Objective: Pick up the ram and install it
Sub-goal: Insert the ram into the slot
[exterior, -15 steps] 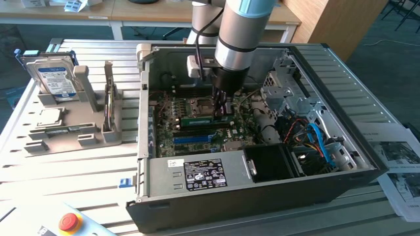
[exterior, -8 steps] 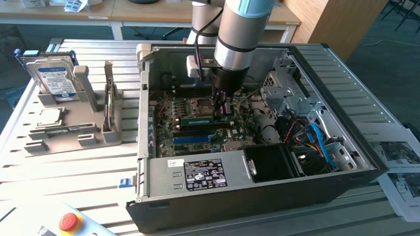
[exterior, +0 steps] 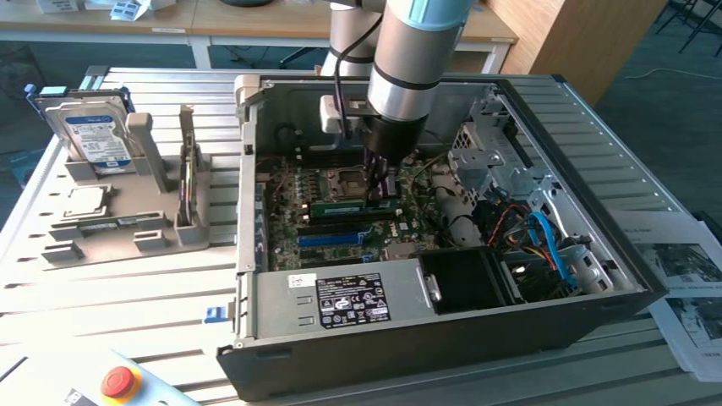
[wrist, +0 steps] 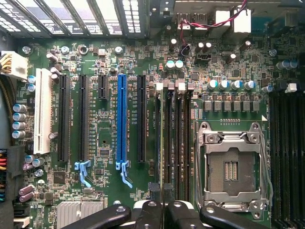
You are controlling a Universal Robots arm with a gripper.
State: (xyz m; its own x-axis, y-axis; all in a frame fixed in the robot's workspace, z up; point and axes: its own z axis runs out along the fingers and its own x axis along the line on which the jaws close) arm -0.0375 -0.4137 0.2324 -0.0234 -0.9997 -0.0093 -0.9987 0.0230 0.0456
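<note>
The ram (exterior: pixel 338 207) is a thin green stick lying along the memory slots beside the CPU socket (exterior: pixel 344 179) inside the open computer case (exterior: pixel 429 338). My gripper (exterior: pixel 381 193) reaches straight down into the case and is shut on the ram near its end towards the exterior view's right. In the wrist view the black fingers (wrist: pixel 143 212) meet over the ram (wrist: pixel 160 143), which shows edge-on as a pale green line along the outermost memory slot, farthest from the CPU socket (wrist: pixel 231 167). Whether the stick is seated in the slot I cannot tell.
A grey fixture (exterior: pixel 124 233) at the exterior view's left holds a silver hard drive (exterior: pixel 96 135) and an upright thin board (exterior: pixel 186 169). A red stop button (exterior: pixel 121 382) sits at the front. Blue cables (exterior: pixel 547 241), a black fan shroud (exterior: pixel 468 279) and the drive cage (exterior: pixel 496 152) crowd the case.
</note>
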